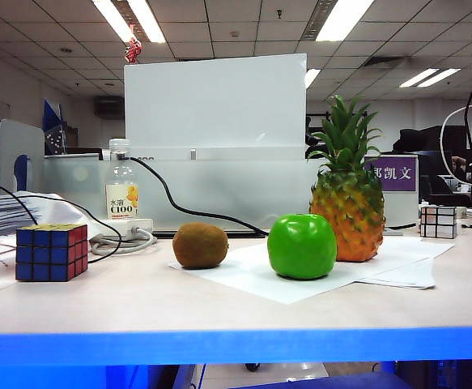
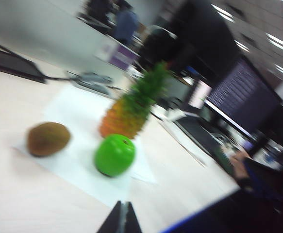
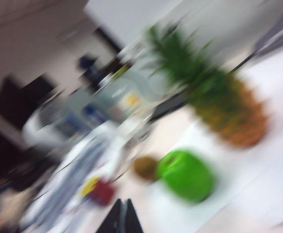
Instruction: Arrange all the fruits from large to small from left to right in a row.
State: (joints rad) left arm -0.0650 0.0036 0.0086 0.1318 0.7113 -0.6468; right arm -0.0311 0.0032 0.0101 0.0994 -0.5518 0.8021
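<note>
Reading across the table: kiwi point(image 1: 200, 245) small and fuzzy, take its middle; apple point(image 1: 302, 246) just beside it, glossy, may slip; pineapple point(image 1: 348, 203) behind-right, heavy, grip its body. Your left gripper point(image 2: 121, 218) and right gripper point(image 3: 121, 217) hang back, both clenched, empty.

Kiwi point(image 1: 200, 245): matt brown skin, fuzzy. Apple point(image 1: 301, 245): glossy, smooth bright green, plastic-looking, with highlights. Pineapple point(image 1: 347, 203): rough, scaly orange-yellow rind; stiff spiky green crown. All three sat on thin white paper sheets point(image 1: 260, 279), matt. Table point(image 1: 138, 300): smooth pale laminate with faint sheen. Left gripper point(image 2: 121, 218) and right gripper point(image 3: 121, 217), both closed, looked matt black; right wrist view was blurred.
</note>
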